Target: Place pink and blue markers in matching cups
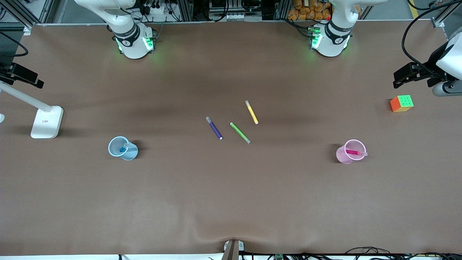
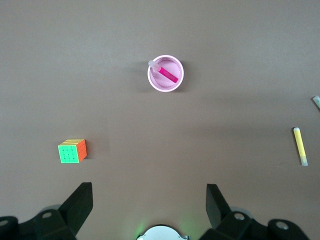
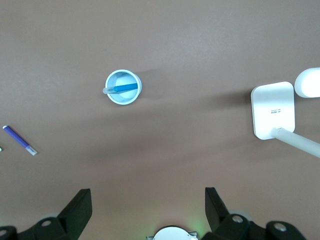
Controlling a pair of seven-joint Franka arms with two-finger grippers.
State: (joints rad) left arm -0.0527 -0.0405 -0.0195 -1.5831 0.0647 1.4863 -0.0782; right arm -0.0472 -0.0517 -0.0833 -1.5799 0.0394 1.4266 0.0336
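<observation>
1. Nearest the front camera: pink cup [image 1: 349, 153] toward the left arm's end of the table [image 1: 231, 202], upright, with pink marker [image 1: 355, 152] leaning inside, cap past the rim.
2. Blue cup [image 1: 122, 148] toward the right arm's end, holding blue marker [image 1: 123, 147].
3. Mid-table, loose: purple pen [image 1: 214, 128], green pen [image 1: 240, 132], yellow pen [image 1: 251, 112].
4. Near the left arm's end edge: puzzle cube [image 1: 401, 103].
5. Near the right arm's end edge: white lamp base [image 1: 47, 122].
6. Left gripper [image 2: 149, 205] high over the table, fingers spread wide, empty.
7. Right gripper [image 3: 148, 206] likewise raised, wide, empty.

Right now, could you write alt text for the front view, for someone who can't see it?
A pink marker stands in a pink cup and a blue marker in a blue cup. Purple, green and yellow pens lie between them.
</observation>
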